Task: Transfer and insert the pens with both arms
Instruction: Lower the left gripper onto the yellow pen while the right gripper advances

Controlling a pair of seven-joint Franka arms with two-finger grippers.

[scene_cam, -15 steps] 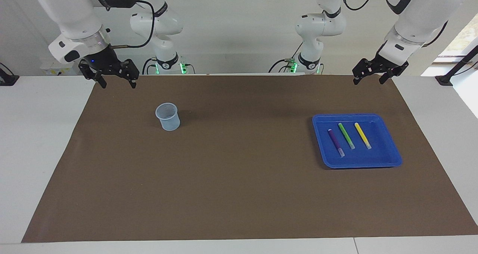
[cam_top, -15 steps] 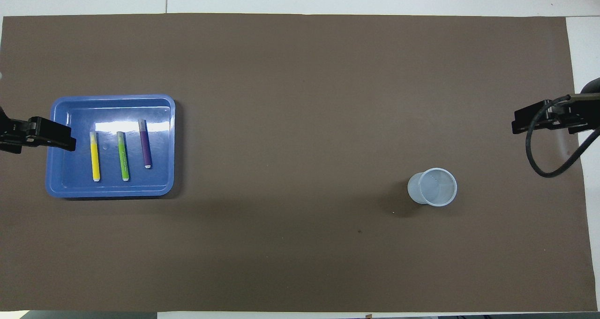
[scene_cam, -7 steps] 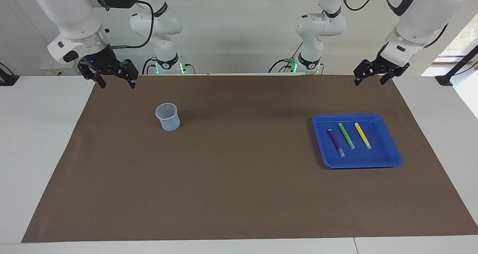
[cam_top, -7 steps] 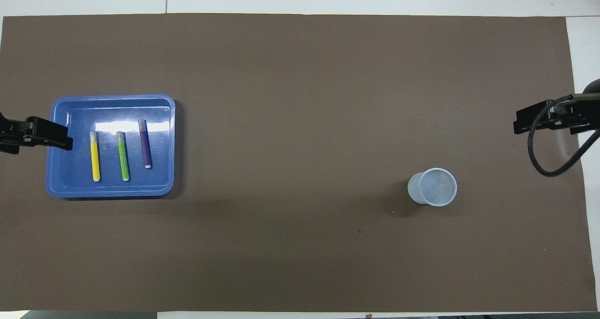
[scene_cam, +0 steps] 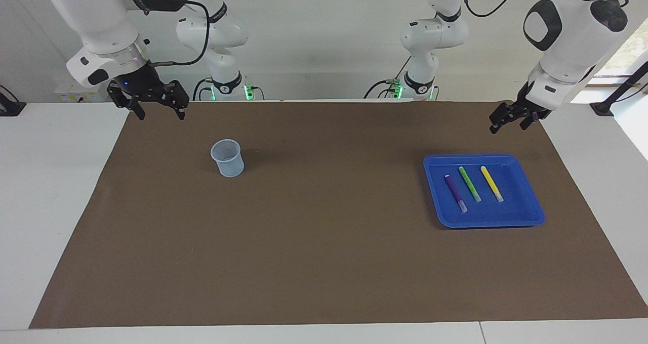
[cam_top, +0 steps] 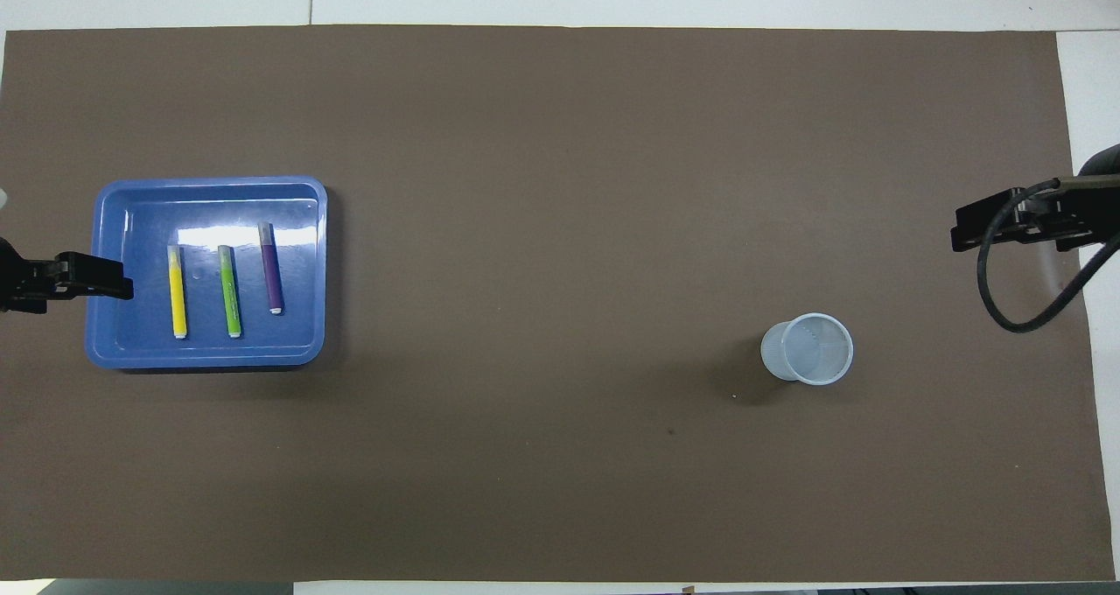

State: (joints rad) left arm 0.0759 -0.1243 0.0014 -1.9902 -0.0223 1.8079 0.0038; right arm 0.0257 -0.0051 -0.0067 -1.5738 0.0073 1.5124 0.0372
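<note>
Lengthwise, three pens (scene_cam: 469,183) point away from robots; both claws (scene_cam: 512,121) (scene_cam: 159,106) spread, empty.

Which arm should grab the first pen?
Left. Its end effector hangs open by the blue tray holding the pens. The right end effector waits at the cup's end of the table.

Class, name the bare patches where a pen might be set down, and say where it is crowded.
Bare: the brown mat between the cup and the blue tray, and everything farther from the robots. Crowded: the tray, holding three pens.
</note>
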